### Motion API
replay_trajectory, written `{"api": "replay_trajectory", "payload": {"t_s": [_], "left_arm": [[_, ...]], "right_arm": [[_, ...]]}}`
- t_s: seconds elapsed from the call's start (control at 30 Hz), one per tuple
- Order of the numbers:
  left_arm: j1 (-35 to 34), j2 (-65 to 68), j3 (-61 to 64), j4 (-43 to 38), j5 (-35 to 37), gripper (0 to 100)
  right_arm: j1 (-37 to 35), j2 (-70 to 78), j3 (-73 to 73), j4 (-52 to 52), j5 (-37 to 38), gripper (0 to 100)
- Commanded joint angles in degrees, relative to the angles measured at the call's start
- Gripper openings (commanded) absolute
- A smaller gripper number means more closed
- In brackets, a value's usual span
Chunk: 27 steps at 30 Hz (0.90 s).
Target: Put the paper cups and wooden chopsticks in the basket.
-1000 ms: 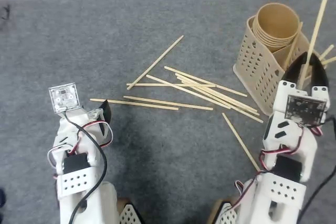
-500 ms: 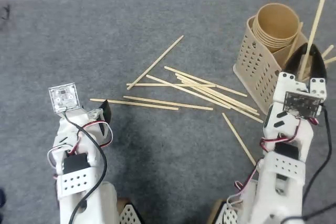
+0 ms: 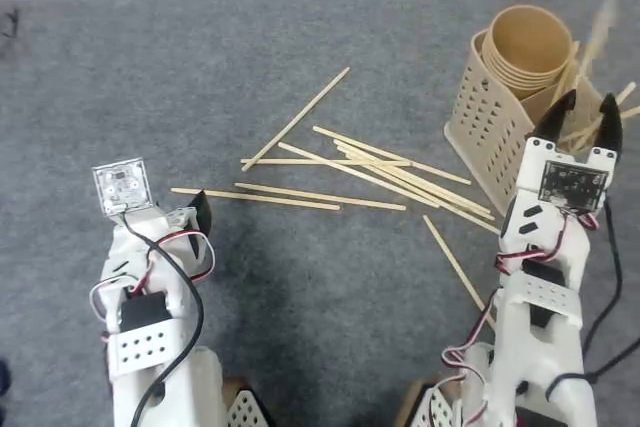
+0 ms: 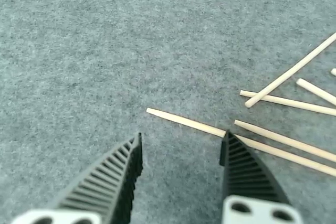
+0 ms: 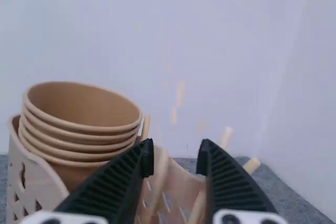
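Observation:
A stack of brown paper cups (image 3: pixel 527 45) stands in the beige perforated basket (image 3: pixel 484 129) at the far right, with a few wooden chopsticks (image 3: pixel 612 107) beside it. My right gripper (image 3: pixel 584 109) hangs open just over the basket's near end, and a blurred chopstick (image 3: pixel 603 22) leans above it, free of the fingers. The right wrist view shows that gripper (image 5: pixel 175 144) open before the cups (image 5: pixel 79 114) and basket (image 5: pixel 26 182). Several chopsticks (image 3: pixel 380 172) lie scattered mid-carpet. My left gripper (image 4: pixel 182 137) is open, low over the end of one chopstick (image 4: pixel 186 121).
Grey carpet covers the whole table. One lone chopstick (image 3: pixel 455 265) lies near the right arm's base. In the high view my left gripper (image 3: pixel 192 209) sits at the left end of the scattered chopsticks. A pale wall runs along the far edge.
My right gripper has gone forward over the basket and opened, letting go of the long chopstick it held upright; the stick now blurs. The left arm has not moved.

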Motion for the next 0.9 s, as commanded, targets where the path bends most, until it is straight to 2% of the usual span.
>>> {"api": "replay_trajectory", "payload": {"t_s": [0.0,0.33,0.4,0.5,0.63,0.73,0.87], "left_arm": [[0.35,-1.05,-1.19,-1.58,0.35,22],[0.35,-1.05,-1.19,-1.58,0.35,22],[0.35,-1.05,-1.19,-1.58,0.35,22],[0.35,-1.05,-1.19,-1.58,0.35,22],[0.44,-1.05,-1.19,-1.58,0.35,22],[1.67,-1.05,-1.19,-1.49,-0.26,22],[1.85,-1.05,-1.19,-1.41,-2.02,22]], "right_arm": [[1.27,0.31,-2.64,-1.1,0.0,14.7],[1.1,-1.63,-2.55,-0.84,-0.18,14.5],[1.1,-5.23,-2.73,3.12,-0.26,14.4],[0.22,-15.34,-5.98,20.35,-0.62,14.4],[-3.56,-29.49,-17.49,55.08,-3.96,14.4],[-10.42,-35.56,-24.97,72.66,0.44,14.4],[-20.0,-36.53,-32.44,90.15,5.98,14.4]]}}
